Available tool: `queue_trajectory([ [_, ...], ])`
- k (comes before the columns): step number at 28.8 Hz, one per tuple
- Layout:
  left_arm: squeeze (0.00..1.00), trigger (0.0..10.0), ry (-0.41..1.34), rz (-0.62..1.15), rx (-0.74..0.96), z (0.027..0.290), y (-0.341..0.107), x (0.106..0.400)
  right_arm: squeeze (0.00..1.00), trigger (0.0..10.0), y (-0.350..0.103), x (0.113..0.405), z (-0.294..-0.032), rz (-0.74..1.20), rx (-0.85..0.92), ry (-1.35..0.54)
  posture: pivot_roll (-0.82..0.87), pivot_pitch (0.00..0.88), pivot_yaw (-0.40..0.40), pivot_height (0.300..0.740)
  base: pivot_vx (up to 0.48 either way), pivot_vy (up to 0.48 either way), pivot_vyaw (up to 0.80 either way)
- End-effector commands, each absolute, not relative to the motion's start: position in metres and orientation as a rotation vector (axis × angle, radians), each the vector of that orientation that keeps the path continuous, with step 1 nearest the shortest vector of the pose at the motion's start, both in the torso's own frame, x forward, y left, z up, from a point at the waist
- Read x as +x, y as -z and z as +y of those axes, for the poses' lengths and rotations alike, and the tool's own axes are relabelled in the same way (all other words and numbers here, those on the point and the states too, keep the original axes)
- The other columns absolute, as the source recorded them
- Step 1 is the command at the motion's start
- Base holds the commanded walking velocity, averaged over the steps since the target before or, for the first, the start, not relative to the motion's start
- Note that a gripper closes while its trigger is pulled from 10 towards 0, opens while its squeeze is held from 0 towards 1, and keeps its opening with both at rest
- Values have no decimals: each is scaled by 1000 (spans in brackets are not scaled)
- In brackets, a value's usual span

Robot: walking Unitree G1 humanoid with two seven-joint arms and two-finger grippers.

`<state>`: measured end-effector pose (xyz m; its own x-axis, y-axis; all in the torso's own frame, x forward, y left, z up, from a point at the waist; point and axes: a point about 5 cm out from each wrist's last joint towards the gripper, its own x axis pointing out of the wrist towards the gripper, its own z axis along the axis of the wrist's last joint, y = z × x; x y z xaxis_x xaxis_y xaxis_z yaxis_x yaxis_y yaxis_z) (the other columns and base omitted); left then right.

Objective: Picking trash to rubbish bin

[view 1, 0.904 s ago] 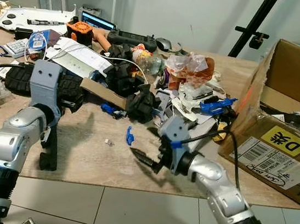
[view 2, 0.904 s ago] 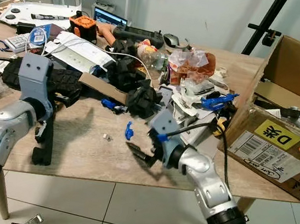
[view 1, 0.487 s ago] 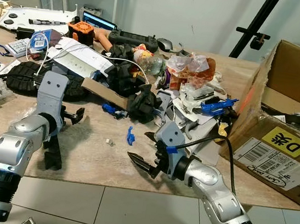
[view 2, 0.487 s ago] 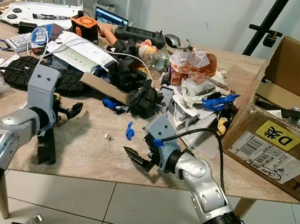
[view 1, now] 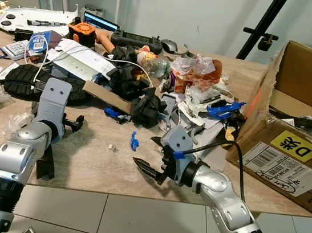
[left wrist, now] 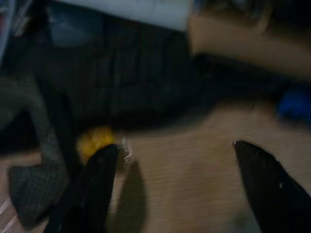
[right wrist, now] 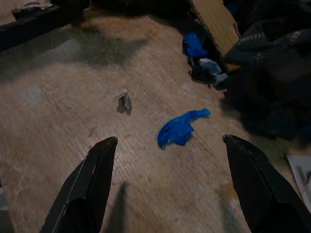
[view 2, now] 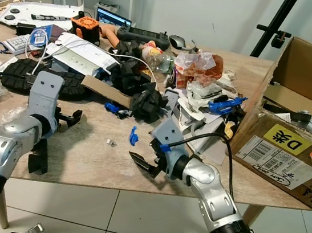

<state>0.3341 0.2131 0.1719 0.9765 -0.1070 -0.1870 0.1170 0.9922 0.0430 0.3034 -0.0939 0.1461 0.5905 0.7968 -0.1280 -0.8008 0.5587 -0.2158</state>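
Both arms are polished silver tubes with rounded joints and ribbed black collars near the bottom of the frame. Each wrist carries a boxy grey-blue housing with small dark screw holes. A black cable loops from each housing along the forearm. The right gripper [view 1: 152, 155] and left gripper [view 1: 61, 145] have long black tapering fingers; a blue clip sits at the right wrist.

Both eye views look forward and down from the head at the table [view 1: 97, 166]. The right wrist view looks close along its fingers at a blue scrap [right wrist: 181, 130] the eye views share; the left wrist view is near, dark and blurred.
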Motion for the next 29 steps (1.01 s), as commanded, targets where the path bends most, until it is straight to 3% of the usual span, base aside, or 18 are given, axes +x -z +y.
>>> queue_trajectory([
  [1,286,10000,141,89,14,209,-185,333,0,10000,-146,302,-94,23,-265,-951,-15,151,-116,740,0,0,0],
  [2,1000,10000,140,32,-20,209,-194,334,0,10000,-146,301,-93,21,-264,-954,-14,151,-116,740,0,0,0],
  [7,1000,10000,61,11,95,222,-199,335,0,10000,-147,301,-89,15,-261,-960,-15,146,-110,740,0,0,0],
  [11,1000,10000,61,-20,66,221,-202,334,0,10000,-147,301,-91,14,-258,-954,-15,146,-110,740,0,0,0],
  [18,1000,10000,2,33,268,222,-188,334,0,10000,-145,299,-94,20,-256,-942,-15,148,-102,740,0,0,0],
  [22,1000,10000,4,59,282,219,-180,334,0,10000,-145,299,-94,21,-255,-942,-17,143,-100,740,0,0,0],
  [23,271,10000,22,99,283,216,-174,333,0,10000,-145,299,-93,21,-256,-943,-17,143,-100,740,0,0,0],
  [24,0,10000,29,133,292,215,-168,332,0,10000,-145,299,-93,21,-257,-944,-17,143,-100,740,0,0,0],
  [29,0,10000,-6,249,298,217,-150,329,0,10000,-147,301,-92,16,-260,-944,-20,131,-98,740,0,0,0],
])
